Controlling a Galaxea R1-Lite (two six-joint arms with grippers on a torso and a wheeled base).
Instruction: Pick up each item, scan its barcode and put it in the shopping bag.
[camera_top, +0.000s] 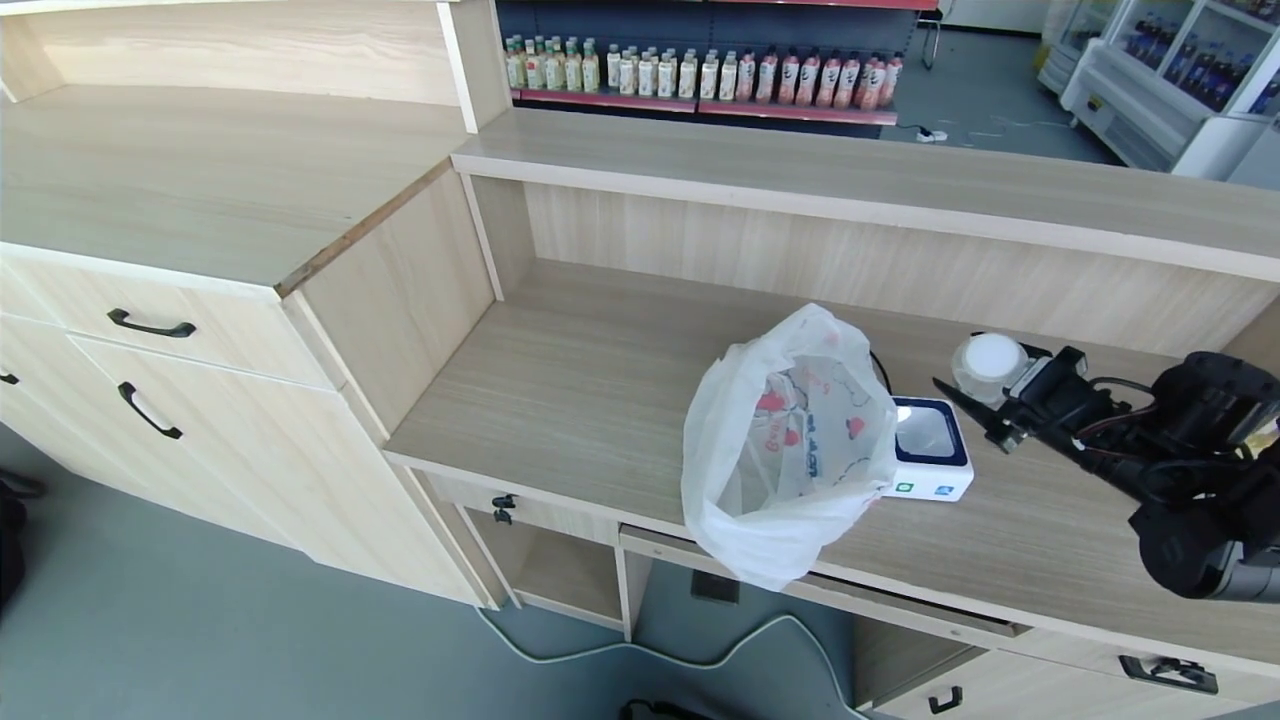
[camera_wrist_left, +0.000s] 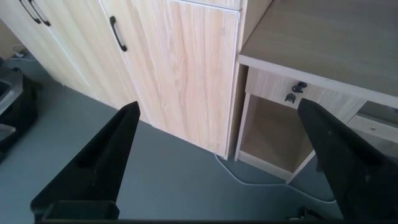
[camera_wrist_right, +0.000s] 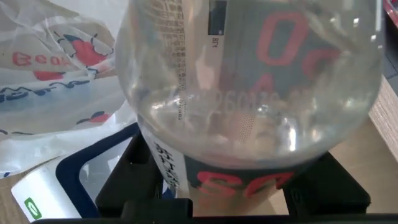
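Bottle (camera_wrist_right: 249, 93) held at the scanner (camera_top: 930, 450), not yet bagged.
The right pincer (camera_top: 975, 388) pinches the clear, labelled bottle just above and to the right of the scanner, at the right end of the tabletop (camera_top: 580, 400). Scanning looks to be the step in hand, with bagging still left to do. The shopping bag (camera_top: 790, 440) stands open on the near edge, touching the scanner's left side; through its thin printed plastic I cannot tell whether anything lies inside. The left pincer (camera_wrist_left: 217, 106) is spread wide and holds nothing, high above the floor (camera_wrist_left: 174, 180) by the cabinet doors (camera_wrist_left: 180, 68).

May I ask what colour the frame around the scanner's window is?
Dark blue; the head view shows the scanner best.
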